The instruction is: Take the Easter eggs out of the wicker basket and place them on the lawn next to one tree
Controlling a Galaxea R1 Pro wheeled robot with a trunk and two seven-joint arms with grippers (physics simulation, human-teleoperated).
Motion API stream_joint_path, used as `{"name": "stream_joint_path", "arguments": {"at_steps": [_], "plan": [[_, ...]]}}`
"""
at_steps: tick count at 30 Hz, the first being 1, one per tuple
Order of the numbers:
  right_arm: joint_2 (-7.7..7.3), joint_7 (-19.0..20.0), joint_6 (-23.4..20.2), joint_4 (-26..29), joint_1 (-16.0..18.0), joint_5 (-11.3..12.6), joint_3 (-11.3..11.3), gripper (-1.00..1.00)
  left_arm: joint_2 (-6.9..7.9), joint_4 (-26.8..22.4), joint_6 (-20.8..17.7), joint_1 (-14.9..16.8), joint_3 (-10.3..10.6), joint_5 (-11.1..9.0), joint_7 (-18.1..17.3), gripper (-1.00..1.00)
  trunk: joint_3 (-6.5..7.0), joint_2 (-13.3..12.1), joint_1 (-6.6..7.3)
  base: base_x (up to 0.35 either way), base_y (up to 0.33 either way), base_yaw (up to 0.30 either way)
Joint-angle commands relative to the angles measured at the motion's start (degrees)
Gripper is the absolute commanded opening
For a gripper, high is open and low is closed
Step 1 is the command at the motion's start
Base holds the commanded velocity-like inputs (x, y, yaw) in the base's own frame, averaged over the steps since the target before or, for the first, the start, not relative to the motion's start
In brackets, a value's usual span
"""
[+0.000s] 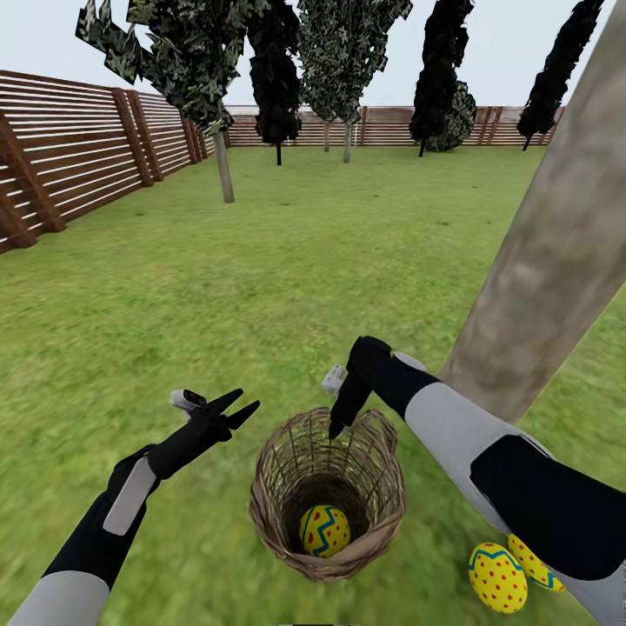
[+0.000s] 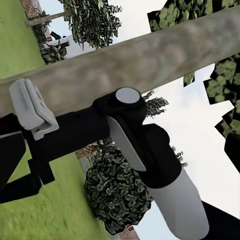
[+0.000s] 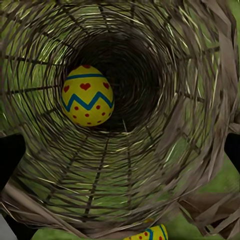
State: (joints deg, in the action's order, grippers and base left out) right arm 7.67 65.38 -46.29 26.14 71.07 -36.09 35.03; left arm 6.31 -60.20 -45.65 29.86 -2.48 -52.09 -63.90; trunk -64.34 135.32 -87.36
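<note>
I am lowering the right claw [image 1: 336, 428], empty, spread uncertain, over the wicker basket [image 1: 382, 513] rim because one egg [image 1: 324, 530] sits at the bottom. Two eggs [image 1: 497, 577] lie beside the tree [image 1: 556, 252]. Left claw [image 1: 239, 407] hangs spread, empty.
</note>
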Motion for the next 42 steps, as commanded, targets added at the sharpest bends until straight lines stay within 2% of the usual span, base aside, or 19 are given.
{"name": "stream_joint_path", "arguments": {"at_steps": [1,6,12,20,22,28,36,42], "plan": [[0.14,0.47,-0.24,0.11,0.03,-0.57,0.04,1.0,0.02,-0.01,-0.41,0.02,0.02,-0.29,0.0,1.0,-0.23,0.44,-0.21,0.0,0.0,0.0],[0.42,0.41,-0.28,0.22,0.03,-0.64,0.11,1.0,0.02,-0.01,-0.41,0.02,0.02,-0.29,0.0,1.0,-1.13,2.44,-1.31,0.0,0.0,0.0],[1.63,0.31,-0.71,1.14,0.0,-0.73,0.13,1.0,0.02,-0.01,-0.41,0.02,0.02,-0.29,0.0,1.0,-2.21,4.85,-2.63,0.0,0.0,0.0],[1.74,0.27,-0.81,1.75,0.0,-0.77,0.13,1.0,-0.01,-0.01,-0.41,0.02,0.04,-0.29,0.0,1.0,-3.66,7.93,-4.32,0.0,0.0,0.147],[1.74,0.08,-0.82,1.73,0.01,-0.81,0.13,1.0,0.01,-0.01,-0.41,0.02,0.03,-0.29,0.0,1.0,-4.1,7.95,-4.37,0.0,0.0,0.28],[1.74,-3.96,-0.82,1.58,0.0,-0.75,0.48,1.0,-0.04,-0.01,-0.41,0.02,0.04,-0.29,0.0,1.0,-5.43,8.03,-4.53,0.0,0.0,0.288],[1.74,-4.51,-0.75,1.48,-0.08,-0.61,0.57,1.0,-0.06,-0.01,-0.41,0.02,0.05,-0.29,0.0,1.0,-7.2,8.14,-4.74,0.0,0.0,0.111],[1.4,-4.66,-0.49,1.27,-0.67,-0.86,0.46,1.0,-0.34,0.4,-0.32,0.02,0.2,-0.29,-0.33,1.0,-7.2,8.14,-4.74,0.0,0.0,0.003]]}}
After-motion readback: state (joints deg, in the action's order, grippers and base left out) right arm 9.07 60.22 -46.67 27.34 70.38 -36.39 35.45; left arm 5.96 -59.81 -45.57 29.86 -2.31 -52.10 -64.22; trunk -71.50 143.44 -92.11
